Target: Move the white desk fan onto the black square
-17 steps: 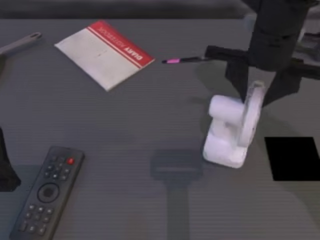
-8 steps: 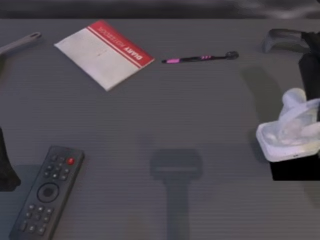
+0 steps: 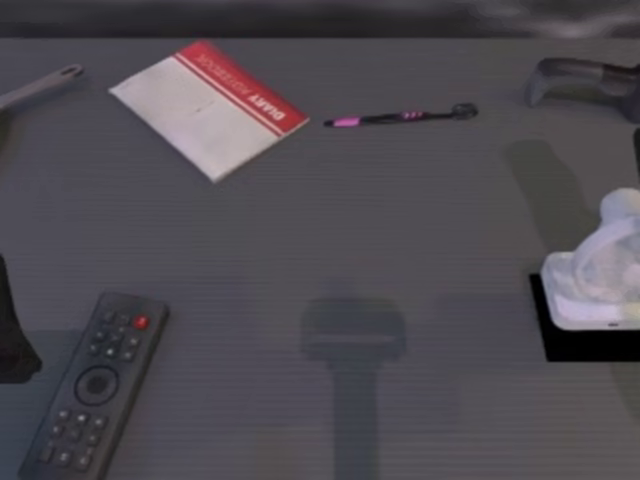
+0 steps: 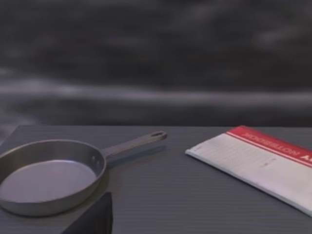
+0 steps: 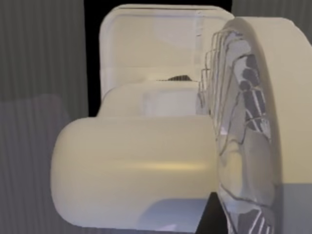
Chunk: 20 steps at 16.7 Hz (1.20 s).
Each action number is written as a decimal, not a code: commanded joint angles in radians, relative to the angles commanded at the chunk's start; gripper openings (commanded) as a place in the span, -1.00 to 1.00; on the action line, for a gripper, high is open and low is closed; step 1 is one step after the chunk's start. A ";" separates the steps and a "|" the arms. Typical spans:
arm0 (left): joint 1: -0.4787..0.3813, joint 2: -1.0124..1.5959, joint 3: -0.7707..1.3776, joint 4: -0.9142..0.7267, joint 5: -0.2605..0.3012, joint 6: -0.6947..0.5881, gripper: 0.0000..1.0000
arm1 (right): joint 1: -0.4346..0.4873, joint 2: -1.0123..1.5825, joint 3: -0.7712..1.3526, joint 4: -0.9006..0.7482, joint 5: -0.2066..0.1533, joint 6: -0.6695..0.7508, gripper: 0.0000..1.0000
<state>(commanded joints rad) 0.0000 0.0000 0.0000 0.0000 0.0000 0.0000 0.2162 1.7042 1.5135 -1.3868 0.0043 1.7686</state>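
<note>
While the white desk fan (image 3: 598, 275) sits on the black square (image 3: 585, 342), right gripper's grip unclear.

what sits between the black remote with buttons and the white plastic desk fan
Only bare grey table with shadows, in the top view, between the black button remote and the white plastic desk fan on the black square.
</note>
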 joint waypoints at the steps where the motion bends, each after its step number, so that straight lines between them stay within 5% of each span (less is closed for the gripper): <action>1: 0.000 0.000 0.000 0.000 0.000 0.000 1.00 | 0.005 0.004 0.002 -0.001 0.000 0.000 -1.00; 12: 0.000 0.000 0.000 0.000 0.000 0.000 1.00 | 0.000 0.015 -0.121 0.136 0.000 0.001 -1.00; 20: 0.000 0.000 0.000 0.000 0.000 0.000 1.00 | 0.000 0.015 -0.121 0.136 0.000 0.001 0.21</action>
<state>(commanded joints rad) 0.0000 0.0000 0.0000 0.0000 0.0000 0.0000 0.2166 1.7190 1.3926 -1.2512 0.0043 1.7691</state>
